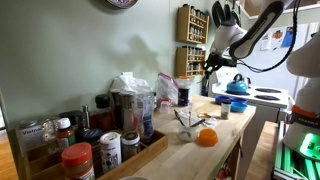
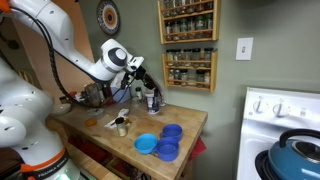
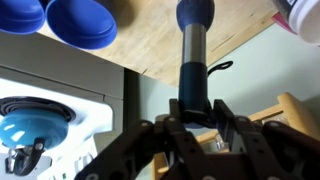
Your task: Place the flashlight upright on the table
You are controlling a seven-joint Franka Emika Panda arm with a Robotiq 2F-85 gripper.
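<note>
Over the table point(image 3: 150, 45), one flashlight point(image 3: 192, 55) clamped in pincer point(image 3: 193, 108) (two blue bowls point(image 3: 80, 20) nearby).

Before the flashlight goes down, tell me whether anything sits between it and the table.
Nothing visible does. In the wrist view the gripper holds the flashlight with its blue head over bare wood of the table. The blue bowls lie off to one side, apart from it.
</note>
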